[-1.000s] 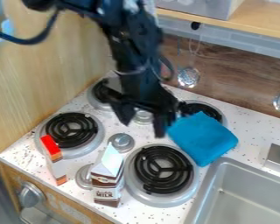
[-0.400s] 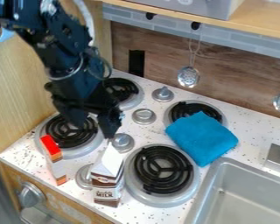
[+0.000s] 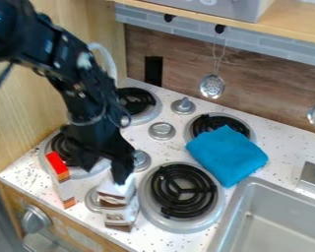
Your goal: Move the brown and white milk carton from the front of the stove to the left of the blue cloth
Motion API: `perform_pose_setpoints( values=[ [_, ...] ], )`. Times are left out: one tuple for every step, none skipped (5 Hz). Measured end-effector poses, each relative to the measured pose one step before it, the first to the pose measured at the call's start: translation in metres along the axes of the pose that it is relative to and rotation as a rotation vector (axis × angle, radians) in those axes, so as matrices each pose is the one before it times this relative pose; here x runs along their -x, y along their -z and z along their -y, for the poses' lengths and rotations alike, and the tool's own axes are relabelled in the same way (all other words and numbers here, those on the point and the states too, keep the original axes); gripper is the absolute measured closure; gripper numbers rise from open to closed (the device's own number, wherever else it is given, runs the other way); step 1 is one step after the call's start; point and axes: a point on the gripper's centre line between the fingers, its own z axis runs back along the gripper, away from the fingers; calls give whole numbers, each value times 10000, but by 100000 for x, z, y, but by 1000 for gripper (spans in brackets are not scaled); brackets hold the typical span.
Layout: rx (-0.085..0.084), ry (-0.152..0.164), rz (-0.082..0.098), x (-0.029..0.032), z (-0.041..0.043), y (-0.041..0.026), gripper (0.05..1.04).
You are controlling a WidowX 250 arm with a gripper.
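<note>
My gripper (image 3: 106,173) hangs open over the left front part of the stove top. One of its fingers (image 3: 124,170) is in front of the upper end of a brown and white milk carton (image 3: 120,211); whether they touch I cannot tell. The carton stands at the counter's front, left of the front right burner. To the left, a narrow box (image 3: 60,178) with a red and orange end lies close to the front left burner. A folded blue cloth (image 3: 227,156) partly covers the back right burner.
Four coil burners surround metal knobs (image 3: 162,130). The sink (image 3: 278,206) is at the lower right. A wooden wall (image 3: 22,113) borders the counter's left side, and a slotted ladle (image 3: 212,86) hangs at the back.
The gripper has swung left from beside the blue cloth, then come forward and down to the milk carton's top. The cloth and narrow box have stayed put.
</note>
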Motion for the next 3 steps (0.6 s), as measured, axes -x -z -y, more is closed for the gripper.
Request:
perform_pose_setpoints(
  values=[
    [129, -28, -267, -331, 838, 1470, 83],
    [30, -64, 99, -402, 496, -124, 83],
    [-2, 43, -17, 30, 69, 3, 83]
  ],
)
